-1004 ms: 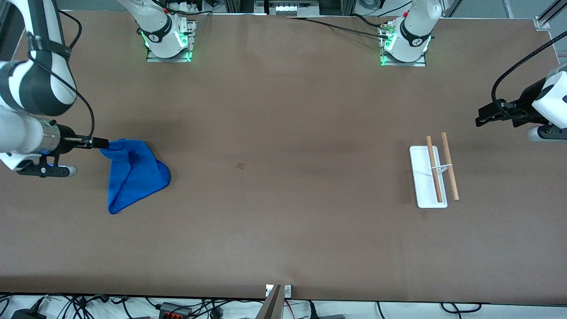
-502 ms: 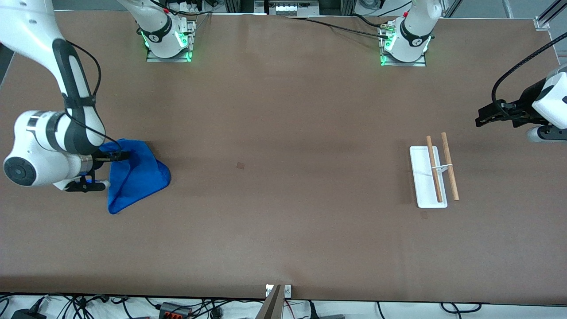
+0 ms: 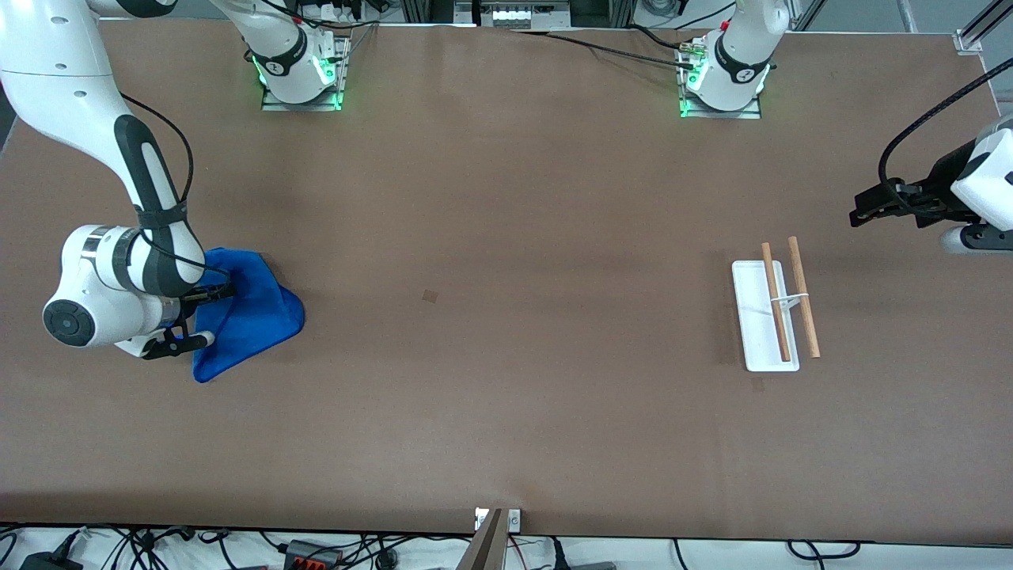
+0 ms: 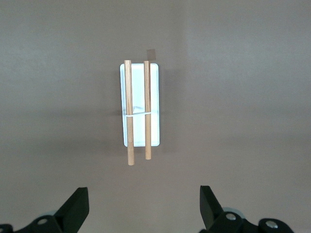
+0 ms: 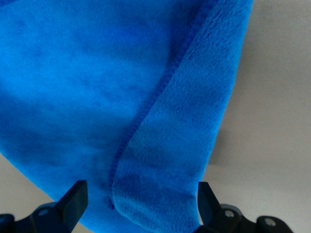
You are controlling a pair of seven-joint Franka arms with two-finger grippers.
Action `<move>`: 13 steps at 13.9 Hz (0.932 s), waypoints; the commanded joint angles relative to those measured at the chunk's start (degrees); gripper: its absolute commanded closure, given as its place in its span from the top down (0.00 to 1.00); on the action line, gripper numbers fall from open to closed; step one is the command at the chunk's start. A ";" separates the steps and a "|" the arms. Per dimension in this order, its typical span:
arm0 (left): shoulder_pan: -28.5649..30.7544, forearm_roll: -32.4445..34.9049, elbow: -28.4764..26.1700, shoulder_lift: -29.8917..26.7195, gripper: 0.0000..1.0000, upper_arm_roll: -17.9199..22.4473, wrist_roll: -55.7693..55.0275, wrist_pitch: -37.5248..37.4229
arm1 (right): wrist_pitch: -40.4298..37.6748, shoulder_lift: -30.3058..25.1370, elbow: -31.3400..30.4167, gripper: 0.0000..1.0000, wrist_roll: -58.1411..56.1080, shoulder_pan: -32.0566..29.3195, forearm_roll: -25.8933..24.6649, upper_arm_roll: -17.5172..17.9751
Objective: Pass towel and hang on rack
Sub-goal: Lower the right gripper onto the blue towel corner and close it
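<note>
A blue towel (image 3: pixel 255 317) lies crumpled on the table at the right arm's end. My right gripper (image 3: pixel 212 294) is open, low over the towel's edge nearest that arm. In the right wrist view a folded corner of the towel (image 5: pixel 175 145) lies between the open fingers of my right gripper (image 5: pixel 141 209). The rack (image 3: pixel 756 324), a white base with two wooden rods (image 3: pixel 802 307), stands at the left arm's end. My left gripper (image 3: pixel 859 212) waits open and empty above the table beside the rack. The left wrist view shows the rack (image 4: pixel 154 104) ahead of the gripper (image 4: pixel 144 209).
The brown table (image 3: pixel 506 317) has a small dark square mark (image 3: pixel 430 296) near its middle. Cables and a metal bracket (image 3: pixel 497 522) lie along the table's near edge. The arm bases (image 3: pixel 301 71) stand along the edge farthest from the front camera.
My right arm has swung round and lowered, bringing its gripper from the towel's corner to over the towel's edge. The towel and my left arm have not moved.
</note>
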 commanded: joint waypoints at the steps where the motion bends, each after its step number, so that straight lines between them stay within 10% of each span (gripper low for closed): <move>1: 0.52 -0.80 1.58 0.64 1.00 -0.04 0.99 -0.67 | -3.77 0.03 0.82 1.00 -2.31 -0.22 -0.68 0.33; 11: 0.52 -0.89 1.58 0.64 1.00 -0.13 0.99 -0.58 | -4.14 1.70 0.56 1.00 -2.93 -0.75 -2.26 0.33; 13: 0.52 -0.89 1.58 0.64 1.00 -0.13 0.99 -0.58 | -4.14 2.05 0.56 0.82 -2.84 -0.75 -2.18 0.24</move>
